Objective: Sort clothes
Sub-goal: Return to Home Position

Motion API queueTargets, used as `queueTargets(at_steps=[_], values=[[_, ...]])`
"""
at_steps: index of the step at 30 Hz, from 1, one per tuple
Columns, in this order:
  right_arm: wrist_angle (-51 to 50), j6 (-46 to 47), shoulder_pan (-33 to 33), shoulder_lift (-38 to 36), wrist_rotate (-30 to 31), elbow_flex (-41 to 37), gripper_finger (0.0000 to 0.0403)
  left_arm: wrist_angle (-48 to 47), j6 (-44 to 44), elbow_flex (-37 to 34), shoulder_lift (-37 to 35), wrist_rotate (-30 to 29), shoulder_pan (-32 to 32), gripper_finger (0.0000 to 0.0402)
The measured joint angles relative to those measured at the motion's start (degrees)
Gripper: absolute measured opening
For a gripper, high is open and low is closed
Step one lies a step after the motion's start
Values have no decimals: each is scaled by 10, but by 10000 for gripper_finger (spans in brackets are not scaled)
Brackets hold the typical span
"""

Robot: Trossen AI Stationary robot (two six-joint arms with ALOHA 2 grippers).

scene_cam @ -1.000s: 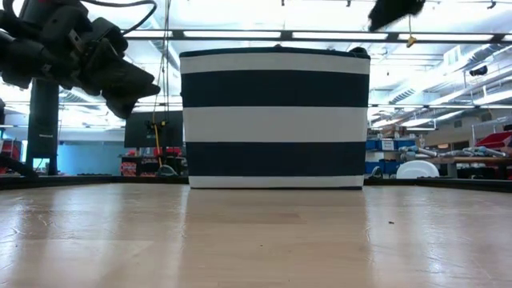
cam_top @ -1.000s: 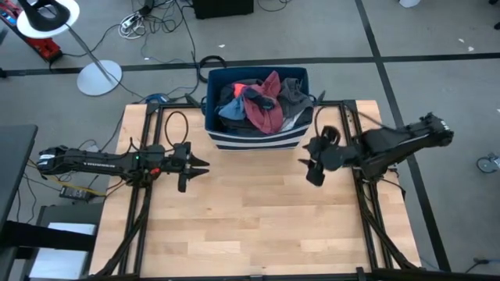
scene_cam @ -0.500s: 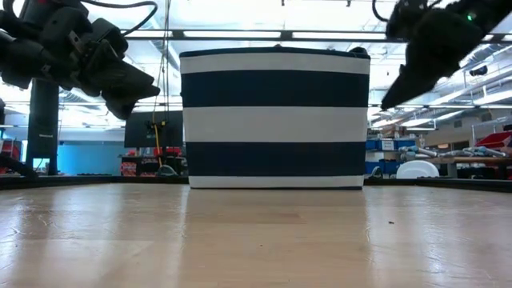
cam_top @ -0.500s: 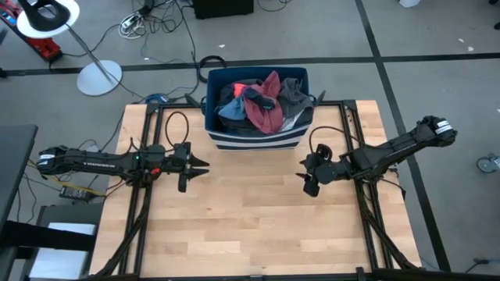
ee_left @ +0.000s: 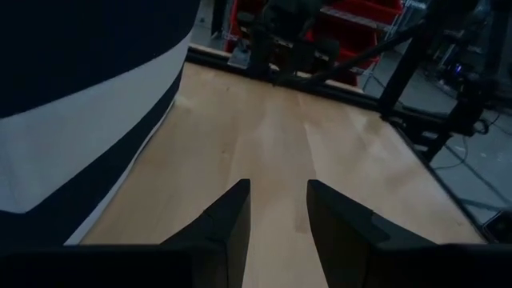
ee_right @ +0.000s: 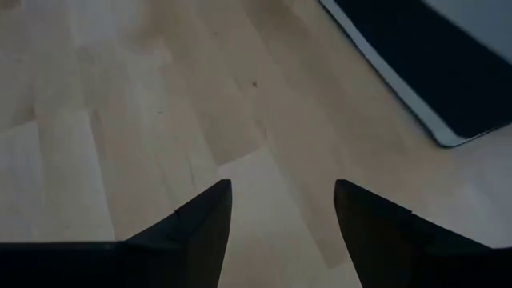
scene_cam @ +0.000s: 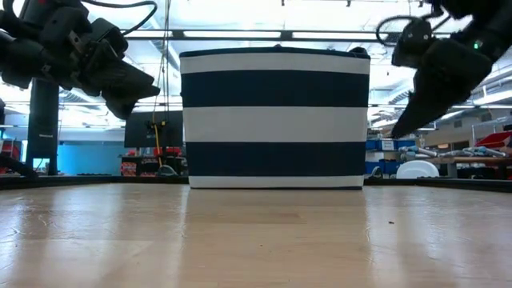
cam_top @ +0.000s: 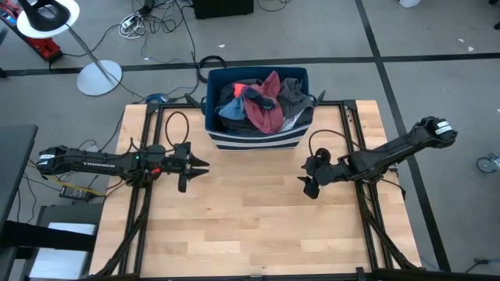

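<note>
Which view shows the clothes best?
The high view: it looks down into the bin, where the clothes lie piled. The low view and both wrist views show only the bin's outer wall, no clothes.

a robotics lab: loose cables on a grey floor, strip lights overhead.

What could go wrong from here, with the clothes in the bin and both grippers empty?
1. The clothes are heaped to the rim of the striped bin; the grey piece at its right rim might slip out.
2. The right gripper, open, hangs near the bin's front right corner; a wide swing could nudge the bin, which stands at the table's far edge.
The left gripper, open, waits left of the bin.
</note>
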Motion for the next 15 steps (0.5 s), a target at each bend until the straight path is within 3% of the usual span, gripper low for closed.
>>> queueTargets(at_steps=[6,15], values=[[153,-15,-23,0,-64,-93,221,-8,10,0,0,0,0,129],[361,-50,-79,-2,-90,-214,219,-12,24,0,0,-11,0,129]])
